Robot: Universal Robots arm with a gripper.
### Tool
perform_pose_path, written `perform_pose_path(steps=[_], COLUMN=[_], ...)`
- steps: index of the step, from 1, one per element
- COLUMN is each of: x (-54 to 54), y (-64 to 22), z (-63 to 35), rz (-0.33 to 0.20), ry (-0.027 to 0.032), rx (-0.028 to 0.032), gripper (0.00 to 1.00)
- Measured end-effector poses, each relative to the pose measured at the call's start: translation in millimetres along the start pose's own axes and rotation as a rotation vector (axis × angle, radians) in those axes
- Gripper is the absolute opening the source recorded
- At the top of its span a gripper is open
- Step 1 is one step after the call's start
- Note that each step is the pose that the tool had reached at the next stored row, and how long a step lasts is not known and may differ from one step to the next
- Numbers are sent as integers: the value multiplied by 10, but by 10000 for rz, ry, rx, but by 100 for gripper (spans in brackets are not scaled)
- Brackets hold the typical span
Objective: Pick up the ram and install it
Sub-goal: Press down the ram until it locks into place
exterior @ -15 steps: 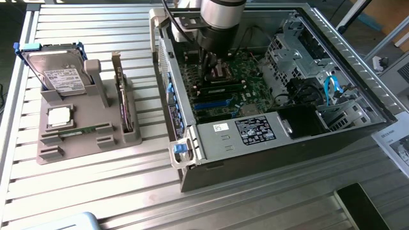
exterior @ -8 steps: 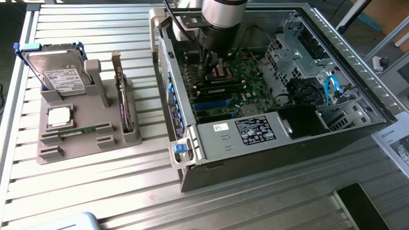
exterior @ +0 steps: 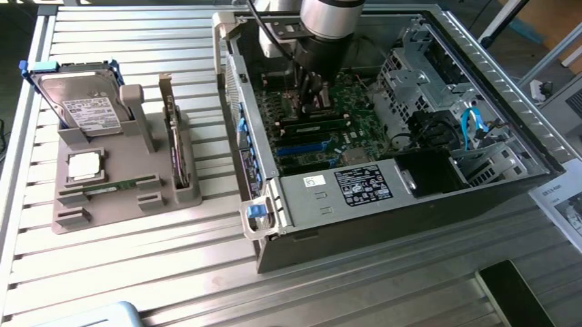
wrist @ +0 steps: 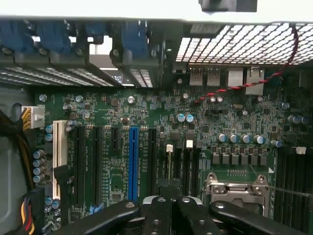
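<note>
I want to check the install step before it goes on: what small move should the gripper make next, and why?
Probably a short, straight push down. The gripper is shut and sits low inside the computer case, over the motherboard at its memory slots, just above a ram stick lying along one slot. I cannot tell whether that stick is fully seated.

Arm (exterior: 329,17): silver-grey cylindrical segment, black wrist section below, black cable alongside. Gripper (wrist: 171,208): black linkage fingers (wrist: 157,215) studded with round silver pivot screws.
</note>
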State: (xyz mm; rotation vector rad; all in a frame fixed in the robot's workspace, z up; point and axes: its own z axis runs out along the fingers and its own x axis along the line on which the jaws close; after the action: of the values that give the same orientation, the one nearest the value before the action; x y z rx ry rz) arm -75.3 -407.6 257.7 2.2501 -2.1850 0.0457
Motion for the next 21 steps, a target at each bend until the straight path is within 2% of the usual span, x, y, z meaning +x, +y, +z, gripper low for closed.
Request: perform_pose_path(steps=[5,9,17,21], x=[4,8,14,15], y=[-123,-270,-472,-497], z=[2,4,8,8], rz=[0,0,1,1], ry=[0,1,0,1], rx=[0,-1,-2,-2], gripper=[11,11,11,11])
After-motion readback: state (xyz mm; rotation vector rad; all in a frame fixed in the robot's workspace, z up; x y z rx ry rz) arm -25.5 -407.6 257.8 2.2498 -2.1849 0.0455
